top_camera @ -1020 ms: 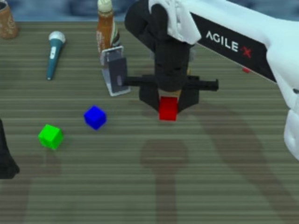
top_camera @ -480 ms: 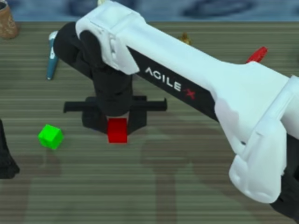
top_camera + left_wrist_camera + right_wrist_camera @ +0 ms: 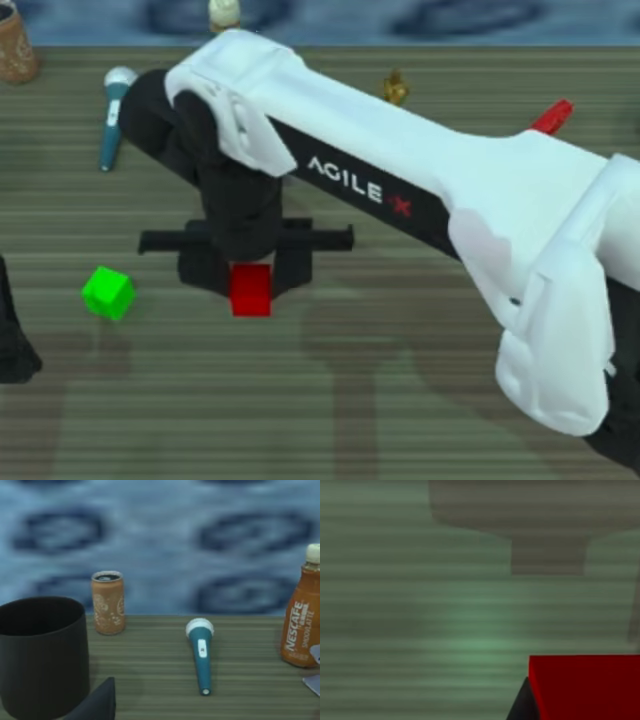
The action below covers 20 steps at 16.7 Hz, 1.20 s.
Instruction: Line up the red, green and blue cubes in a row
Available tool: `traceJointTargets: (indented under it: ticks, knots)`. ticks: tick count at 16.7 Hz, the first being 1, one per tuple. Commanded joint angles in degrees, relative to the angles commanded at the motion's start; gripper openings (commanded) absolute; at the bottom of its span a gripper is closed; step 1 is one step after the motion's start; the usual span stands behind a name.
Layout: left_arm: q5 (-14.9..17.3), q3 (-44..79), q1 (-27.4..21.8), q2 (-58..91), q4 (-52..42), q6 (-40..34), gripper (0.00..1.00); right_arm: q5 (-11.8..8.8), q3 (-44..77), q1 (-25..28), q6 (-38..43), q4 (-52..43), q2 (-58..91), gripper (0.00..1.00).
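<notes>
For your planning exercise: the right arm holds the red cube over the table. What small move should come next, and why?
Probably lower the right end effector and release: the red cube hangs right of the green cube, roughly level with it. The blue cube is hidden under the arm.

White-shelled right arm (image 3: 450,200) with black joints, "AGILE X" lettering, black claw (image 3: 250,285).

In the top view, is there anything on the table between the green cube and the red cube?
Yes, the blue cube. In the top view, it lies hidden under the arm, between the green cube and the red cube held in the right gripper.
</notes>
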Motion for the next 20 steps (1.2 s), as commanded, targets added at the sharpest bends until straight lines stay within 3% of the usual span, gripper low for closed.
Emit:
traceJointTargets:
  ticks: [5, 10, 20]
  knots:
    - [0.0, 0.0, 0.0, 0.0, 0.0, 0.0, 1.0, 0.0, -12.21, 0.21, 0.0, 10.45, -1.17, 0.0]
    - [0.0, 0.0, 0.0, 0.0, 0.0, 0.0, 1.0, 0.03, -13.71, 0.3, 0.01, 11.95, -1.3, 0.0]
    - [0.0, 0.0, 0.0, 0.0, 0.0, 0.0, 1.0, 0.03, -13.71, 0.3, 0.01, 11.95, -1.3, 0.75]
